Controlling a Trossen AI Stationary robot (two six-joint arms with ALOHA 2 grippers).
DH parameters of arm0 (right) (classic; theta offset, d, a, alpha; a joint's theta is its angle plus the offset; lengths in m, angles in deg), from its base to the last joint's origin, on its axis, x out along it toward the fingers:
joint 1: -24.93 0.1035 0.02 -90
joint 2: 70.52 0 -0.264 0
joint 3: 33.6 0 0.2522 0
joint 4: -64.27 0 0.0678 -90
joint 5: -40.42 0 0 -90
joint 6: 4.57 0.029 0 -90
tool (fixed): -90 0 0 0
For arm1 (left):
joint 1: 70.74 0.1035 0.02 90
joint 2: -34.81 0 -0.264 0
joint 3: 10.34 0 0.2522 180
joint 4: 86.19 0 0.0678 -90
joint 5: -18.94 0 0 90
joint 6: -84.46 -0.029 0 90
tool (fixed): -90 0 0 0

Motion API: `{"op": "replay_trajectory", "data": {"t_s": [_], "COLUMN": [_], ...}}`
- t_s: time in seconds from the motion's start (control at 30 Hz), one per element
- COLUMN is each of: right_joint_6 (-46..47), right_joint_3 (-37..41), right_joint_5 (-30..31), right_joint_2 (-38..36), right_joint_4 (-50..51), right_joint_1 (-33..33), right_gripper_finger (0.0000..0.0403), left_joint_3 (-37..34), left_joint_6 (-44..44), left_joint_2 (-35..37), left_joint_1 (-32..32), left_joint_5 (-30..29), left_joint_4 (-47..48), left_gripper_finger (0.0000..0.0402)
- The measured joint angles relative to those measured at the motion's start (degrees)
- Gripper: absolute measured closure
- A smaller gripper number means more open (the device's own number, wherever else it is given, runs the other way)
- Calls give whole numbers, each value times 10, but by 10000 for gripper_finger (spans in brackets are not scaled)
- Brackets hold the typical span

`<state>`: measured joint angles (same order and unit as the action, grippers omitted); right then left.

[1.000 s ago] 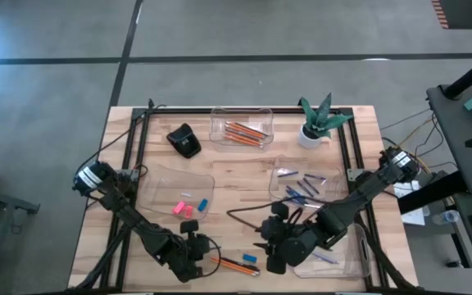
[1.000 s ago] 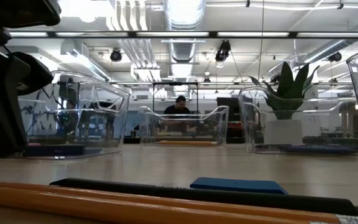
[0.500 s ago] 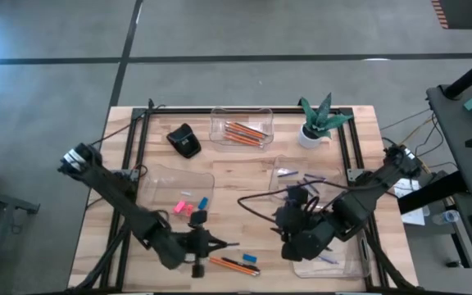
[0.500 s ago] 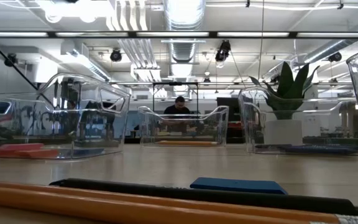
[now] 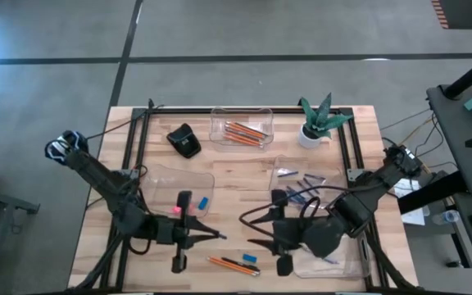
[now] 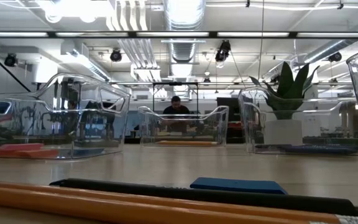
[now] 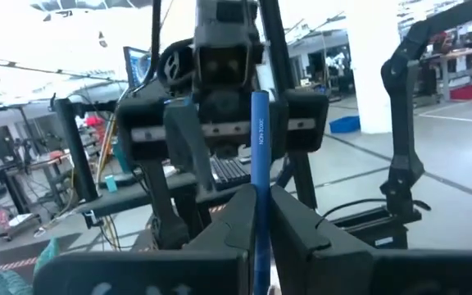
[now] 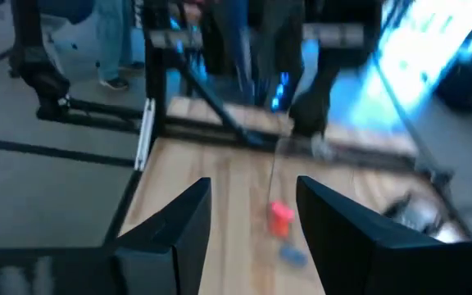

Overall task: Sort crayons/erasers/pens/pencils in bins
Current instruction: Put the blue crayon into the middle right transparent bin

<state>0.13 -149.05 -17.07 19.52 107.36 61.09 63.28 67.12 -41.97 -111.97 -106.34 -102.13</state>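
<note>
High view: the left pincer [image 5: 207, 237] sits in the lower middle of the frame, clenched on a slim blue pen that is hard to pick out from above. The pen bin [image 5: 306, 187] with dark and blue sticks lies to the right of centre, well apart from this pincer and across the right arm. The right pincer [image 5: 260, 243] is partly open and holds nothing, low in the frame beside the front right bin [image 5: 334, 259]. Two orange pencils [image 5: 234, 264] and a blue eraser [image 5: 250, 258] lie loose between the pincers, nearer the right one, long axis running left to right.

Low view: the pencils [image 6: 135, 205], a black pen [image 6: 216, 196] and the blue eraser [image 6: 238, 185] lie across the foreground; no pincer shows.

Left wrist view: the blue pen [image 7: 259, 164] stands upright between the closed fingers [image 7: 297, 225], its length across the grip.

Right wrist view: the parted fingers [image 8: 179, 225] frame bare table [image 8: 220, 176] with pink and blue erasers [image 8: 281, 217] ahead.
</note>
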Motion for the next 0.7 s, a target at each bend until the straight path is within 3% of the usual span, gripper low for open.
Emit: {"op": "replay_trajectory", "data": {"t_s": [0.2, 0.4, 0.7], "right_joint_6": [-80, -103, -128], "right_joint_3": [-20, -19, -15], "right_joint_5": [-1, -79, -112], "right_joint_2": [0, 1, 3], "right_joint_4": [-33, -87, -164], "right_joint_1": [-17, -42, -57], "right_gripper_finger": [198, 166, 148], "left_joint_3": [-2, -2, -2], "left_joint_6": [-32, -84, -131], "left_joint_2": [-1, -2, -2], "left_joint_1": [0, 4, 15], "left_joint_5": [4, 6, 6], "left_joint_4": [1, -45, -75], "left_gripper_finger": [396, 396, 396]}}
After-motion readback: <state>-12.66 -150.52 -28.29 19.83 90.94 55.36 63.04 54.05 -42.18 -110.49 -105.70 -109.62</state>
